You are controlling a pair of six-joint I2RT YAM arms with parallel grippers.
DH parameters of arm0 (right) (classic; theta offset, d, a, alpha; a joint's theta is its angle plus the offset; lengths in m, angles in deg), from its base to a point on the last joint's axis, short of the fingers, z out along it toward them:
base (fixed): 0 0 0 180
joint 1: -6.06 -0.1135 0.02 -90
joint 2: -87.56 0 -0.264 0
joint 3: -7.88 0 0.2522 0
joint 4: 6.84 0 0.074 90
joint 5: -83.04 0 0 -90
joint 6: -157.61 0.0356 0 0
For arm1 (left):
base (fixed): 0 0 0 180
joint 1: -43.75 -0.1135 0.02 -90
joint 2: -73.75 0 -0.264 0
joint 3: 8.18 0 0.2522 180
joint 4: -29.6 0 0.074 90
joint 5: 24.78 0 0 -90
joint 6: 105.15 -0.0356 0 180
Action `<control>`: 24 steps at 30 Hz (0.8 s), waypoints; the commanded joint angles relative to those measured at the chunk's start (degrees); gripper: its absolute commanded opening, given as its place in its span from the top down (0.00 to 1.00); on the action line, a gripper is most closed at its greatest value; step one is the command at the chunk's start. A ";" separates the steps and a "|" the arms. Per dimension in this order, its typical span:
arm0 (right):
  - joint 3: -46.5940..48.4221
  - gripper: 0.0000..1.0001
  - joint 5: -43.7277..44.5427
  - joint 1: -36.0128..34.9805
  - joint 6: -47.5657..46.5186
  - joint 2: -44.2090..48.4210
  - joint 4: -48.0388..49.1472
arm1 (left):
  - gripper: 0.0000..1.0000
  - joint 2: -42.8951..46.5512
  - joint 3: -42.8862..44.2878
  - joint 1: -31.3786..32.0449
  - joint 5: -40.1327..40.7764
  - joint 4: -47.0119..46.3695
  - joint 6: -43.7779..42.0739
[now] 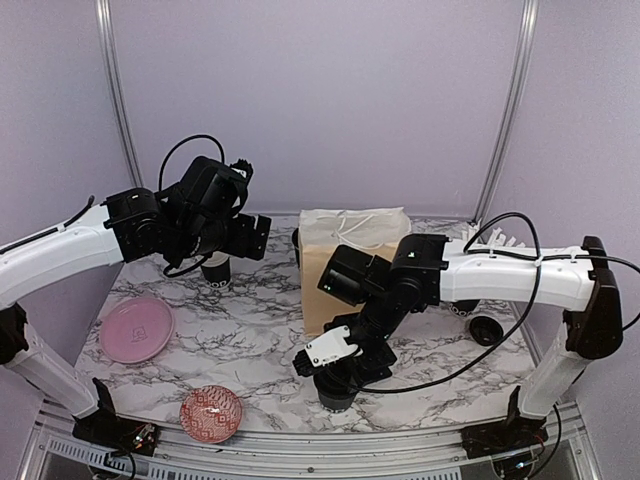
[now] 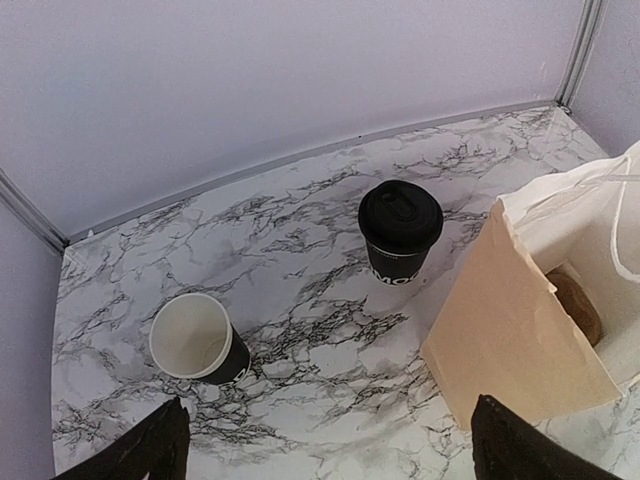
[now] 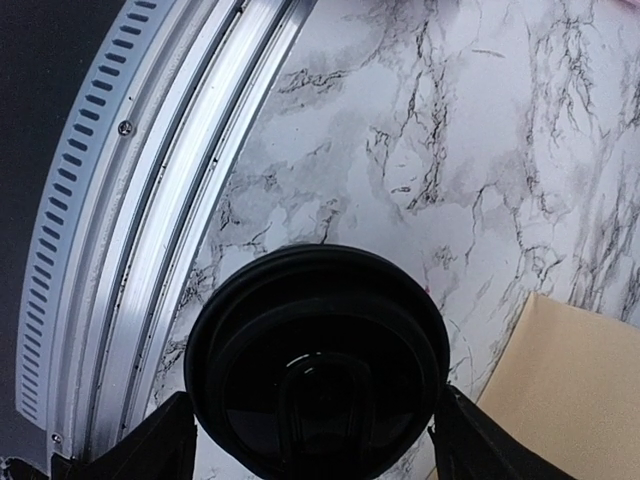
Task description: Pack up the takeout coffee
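The right gripper (image 3: pixel 312 398) is lowered over a lidded cup (image 3: pixel 320 365) of takeout coffee. One finger (image 3: pixel 140 450) stands on each side of its black lid, right at the rim. Whether they press on it or only flank it cannot be told. This cup stands upright on the marble desk (image 1: pixel 260 330), in front of the paper bag (image 1: pixel 350 260), close to the desk's front rail (image 3: pixel 150 200).

The left gripper (image 2: pixel 332 402) hangs released, jaws spread wide with nothing between them, above the desk to the left of the paper bag. Below it in the wrist view an open cup (image 2: pixel 195 340) stands upright, its white inside showing, well left of the bag. A second lidded cup (image 2: pixel 400 225) stands upright near the bag's far left corner, apart from it. The bag's mouth gapes, and something round and brown (image 2: pixel 580 305) lies inside, too little of it showing to name.

Farther left of the bag, toward the front, lies a pink plate (image 1: pixel 137 328), and a red patterned bowl (image 1: pixel 211 413) sits at the front edge. To the right of the bag a small black lid (image 1: pixel 486 330) lies flat, and a bunch of white straws (image 1: pixel 497 240) stands behind the right arm.
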 commanded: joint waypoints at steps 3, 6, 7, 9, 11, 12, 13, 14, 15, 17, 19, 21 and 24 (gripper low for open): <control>2.59 0.22 0.49 -0.45 0.43 -1.47 -0.79 | 0.01 0.88 -0.18 -0.42 -1.14 -1.18 -0.12; 3.55 0.22 0.22 -0.45 0.49 -2.37 -1.40 | 0.01 0.75 -0.35 -0.42 -1.47 -1.13 -0.16; 4.13 0.22 0.13 -0.46 0.48 -2.83 -1.71 | 0.01 0.72 -0.37 -0.42 -1.48 -1.13 -0.18; 4.99 0.24 0.04 -0.54 0.50 -3.57 -2.22 | 0.01 0.70 -0.39 -0.42 -1.61 -1.12 -0.23; 5.63 0.26 0.19 -0.56 0.44 -4.10 -2.64 | 0.01 0.59 -0.46 -0.42 -1.86 -1.18 -0.23; 5.85 0.27 0.32 -0.62 0.47 -4.30 -2.90 | 0.01 0.56 -0.46 -0.42 -2.05 -1.14 -0.25; 5.94 0.28 0.61 -0.70 0.51 -4.40 -3.12 | 0.01 0.54 -0.46 -0.42 -2.15 -1.13 -0.29; 5.91 0.28 1.09 -0.86 0.58 -4.40 -3.22 | 0.01 0.54 -0.52 -0.42 -2.30 -1.14 -0.29; 5.64 0.27 1.55 -1.07 0.55 -4.32 -3.29 | 0.01 0.63 -0.54 -0.42 -2.27 -1.13 -0.37; 5.02 0.26 2.36 -1.60 0.23 -4.13 -3.57 | 0.01 0.64 -0.63 -0.42 -2.27 -1.16 -0.46; 4.40 0.25 3.12 -2.05 0.17 -4.10 -3.60 | 0.01 0.68 -0.57 -0.42 -2.27 -1.13 -0.53; 3.94 0.25 3.53 -2.28 0.17 -4.10 -3.65 | 0.01 0.71 -0.47 -0.42 -2.27 -1.12 -0.64; 3.87 0.25 3.55 -2.39 0.31 -4.19 -3.86 | 0.01 0.40 -0.22 -0.42 -2.59 -1.11 -0.75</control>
